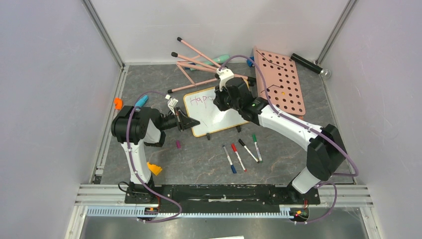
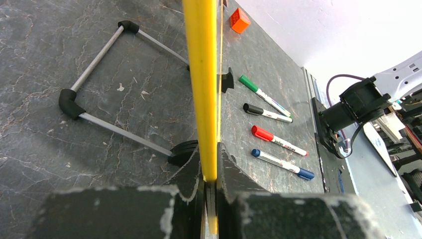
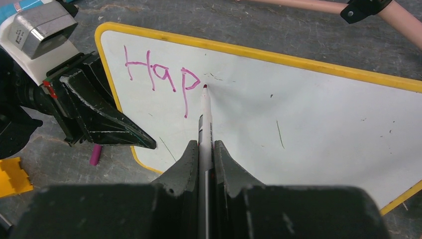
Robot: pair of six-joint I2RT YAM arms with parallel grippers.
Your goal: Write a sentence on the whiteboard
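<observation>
Grey marbled tabletop [image 1: 199,159], whiteboard job barely begun: 3 letters down, the rest to come.

Toward the near edge lie 4 markers [image 1: 238,157], capped and apart from the work. Past them, about mid-table and skewed to the edges, sits the whiteboard [image 1: 209,122]: glossy white, yellow-orange rim, rounded corners, black feet, a few faint stray marks. The left gripper [image 1: 193,124] has its fingers pressed on the board's left rim, steadying it. The right gripper [image 3: 205,145] pinches a pen [image 3: 204,114], its tip touching the board just right of the last letter. The sentence [image 3: 161,77] so far reads only "Hap" in pink-purple, near the board's top left corner; most of the surface is blank, so I judge nearly all the writing remains. Along the far edge lie pink rods [image 1: 196,52] and a pegboard [image 1: 281,87].
</observation>
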